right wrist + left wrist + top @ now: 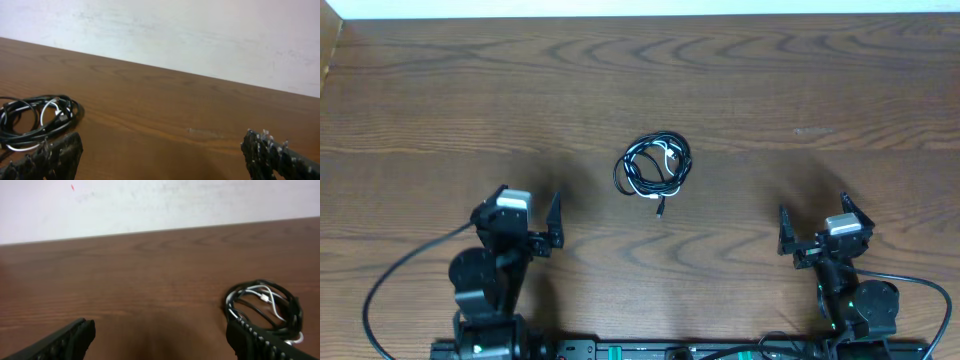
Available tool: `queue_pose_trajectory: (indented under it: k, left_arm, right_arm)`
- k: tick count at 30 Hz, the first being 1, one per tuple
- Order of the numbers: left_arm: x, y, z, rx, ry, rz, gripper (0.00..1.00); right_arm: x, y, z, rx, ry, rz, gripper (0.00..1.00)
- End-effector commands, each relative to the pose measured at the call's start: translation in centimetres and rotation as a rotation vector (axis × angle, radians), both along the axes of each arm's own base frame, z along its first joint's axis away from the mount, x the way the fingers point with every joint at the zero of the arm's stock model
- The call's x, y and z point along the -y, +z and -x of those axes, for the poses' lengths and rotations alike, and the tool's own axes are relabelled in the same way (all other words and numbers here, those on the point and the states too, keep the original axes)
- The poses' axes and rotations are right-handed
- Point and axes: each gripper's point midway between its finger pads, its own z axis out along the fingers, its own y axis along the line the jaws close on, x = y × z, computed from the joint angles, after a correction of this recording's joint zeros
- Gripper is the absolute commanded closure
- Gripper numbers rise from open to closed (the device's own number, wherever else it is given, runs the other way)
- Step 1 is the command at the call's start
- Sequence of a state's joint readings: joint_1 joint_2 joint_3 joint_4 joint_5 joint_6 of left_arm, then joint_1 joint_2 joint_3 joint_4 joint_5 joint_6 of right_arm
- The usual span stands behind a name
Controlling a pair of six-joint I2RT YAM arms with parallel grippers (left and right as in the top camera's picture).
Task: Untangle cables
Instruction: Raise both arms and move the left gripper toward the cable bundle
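Observation:
The cables (654, 166) lie coiled together in one small bundle near the middle of the wooden table: black cords with one white cord looped inside, a plug end sticking out toward me. The bundle also shows in the left wrist view (265, 305) at the right and in the right wrist view (35, 120) at the left. My left gripper (520, 222) is open and empty, to the bundle's lower left. My right gripper (817, 228) is open and empty, to its lower right. Neither touches the cables.
The brown wooden table (470, 90) reaches back to a white wall (150, 205). Thin black wires run from both grippers out to the sides and toward the front edge (390, 285).

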State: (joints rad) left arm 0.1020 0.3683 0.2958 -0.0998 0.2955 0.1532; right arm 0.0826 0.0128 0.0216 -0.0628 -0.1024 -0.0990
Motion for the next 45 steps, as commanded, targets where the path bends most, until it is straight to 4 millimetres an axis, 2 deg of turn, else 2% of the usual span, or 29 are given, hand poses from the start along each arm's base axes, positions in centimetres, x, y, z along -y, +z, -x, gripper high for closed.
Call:
queue_pose_trajectory:
  k: [1,6,11,19,23,28,34,41,45]
  left_arm:
    - [0.4,1.6,-0.9,-0.054,-0.026,0.027,0.1]
    - [0.2,2.5,-2.6,-0.154,-0.025,0.039,0.1]
    - [0.1,3.6,-4.0,-0.18,-0.028,0.043,0.1]
    - [0.0,4.3,-5.2,-0.273,-0.026,0.054,0.1]
    - [0.3,4.3,-5.9,-0.352,-0.038,0.059,0.1]
    - [2.3,4.5,-6.6,-0.407,-0.116,0.011,0.1]
    - [4.7,4.4,-7.4,-0.534,-0.166,-0.03,0.1]
    - [7.5,3.0,-8.2,-0.74,-0.228,-0.032,0.1]
    - [10.8,2.1,-8.3,-0.798,-0.359,0.086,0.1]
  right_arm:
    - [-0.5,1.9,0.3,0.029,0.028,-0.006,0.01]
    - [-0.6,3.2,0.0,-0.024,0.03,-0.008,0.01]
    - [-0.9,4.3,-1.1,-0.101,0.042,-0.004,0.01]
    - [-2.3,6.6,-5.0,-0.266,0.109,-0.002,0.01]
    - [-3.7,8.2,-8.2,-0.401,0.17,-0.014,0.01]
    - [-5.5,9.3,-11.0,-0.513,0.264,-0.045,0.01]
    - [-7.3,9.6,-13.8,-0.617,0.356,-0.086,0.01]
    - [-8.3,7.4,-15.4,-0.74,0.416,-0.086,0.01]
    - [-8.4,6.2,-16.1,-0.766,0.41,-0.099,0.01]
